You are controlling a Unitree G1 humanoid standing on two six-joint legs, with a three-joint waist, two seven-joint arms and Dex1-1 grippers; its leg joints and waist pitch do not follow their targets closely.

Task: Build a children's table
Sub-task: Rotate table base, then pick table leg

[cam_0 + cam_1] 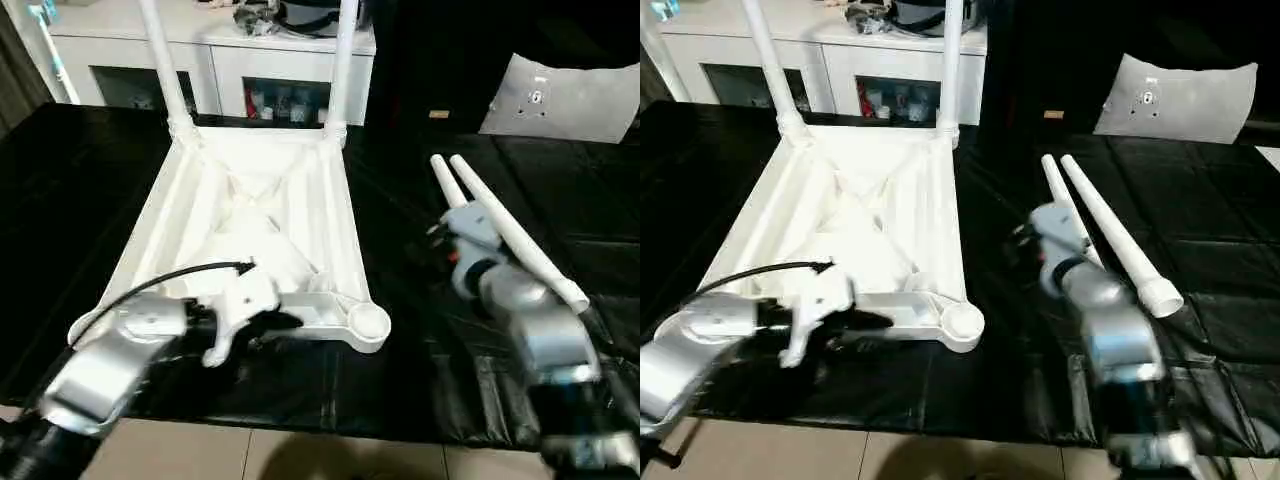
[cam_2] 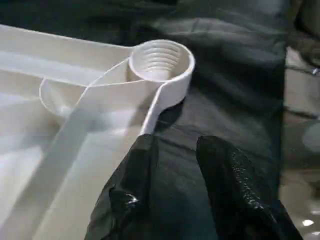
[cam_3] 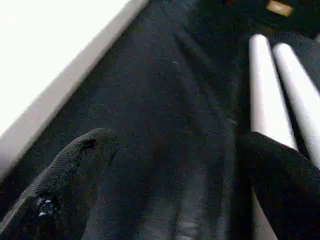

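Two legs in, two legs left to fit.

Nearest you, your left gripper (image 2: 175,195) sits at the near rim of the upturned table top (image 1: 250,215), its black fingers (image 2: 235,185) slightly parted and empty, just short of the open near-right corner socket (image 2: 160,59). Your right gripper (image 3: 170,185) hangs spread wide with nothing in it, low over the black cloth (image 1: 420,370) beside the two loose legs (image 1: 1110,235), which lie side by side to the right of the top, apart from it. Farther off, two fitted legs (image 1: 340,60) stand upright in the far corner sockets. By my reading you are about halfway: both near sockets remain to be filled, then the table needs turning over. Behind stands a white cabinet (image 1: 230,60).
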